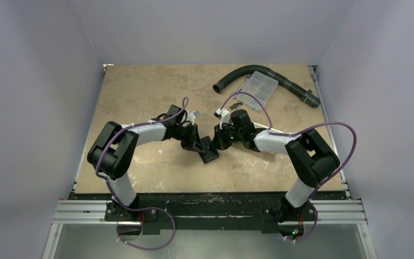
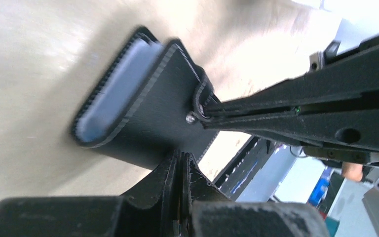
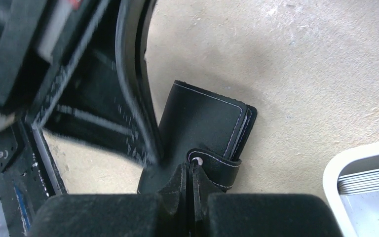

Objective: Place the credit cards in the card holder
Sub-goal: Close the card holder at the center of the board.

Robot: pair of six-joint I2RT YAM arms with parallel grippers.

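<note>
The left gripper [image 2: 180, 165] is shut, its tips against the face of the card holder [image 2: 168, 98]. Its two fingers are pressed together with nothing of the holder between them. The right gripper [image 3: 190, 170] is squeezed tight too. It pinches the little strap [image 3: 217, 165] of the holder, right by the round metal snap [image 3: 196, 160].

So only the right gripper holds the small black case, with the tips of both grippers very close together. In the top view, the left gripper [image 1: 199, 143] and the right gripper [image 1: 222, 141] meet in the middle of the table [image 1: 140, 91], a bit nearer the front edge. The card holder [image 1: 211, 153] is between them. I cannot tell if it touches the table.

The holder is partly open, and its pale blue inside shows at the far end in the left wrist view. In the right wrist view, the left gripper's finger covers the holder's left side.

A white tray [image 3: 343, 165] sits near the holder but not touching it. A black hose [image 1: 280, 76] curves by the far right corner, and a clear box [image 1: 260, 86] lies just beside it.
</note>
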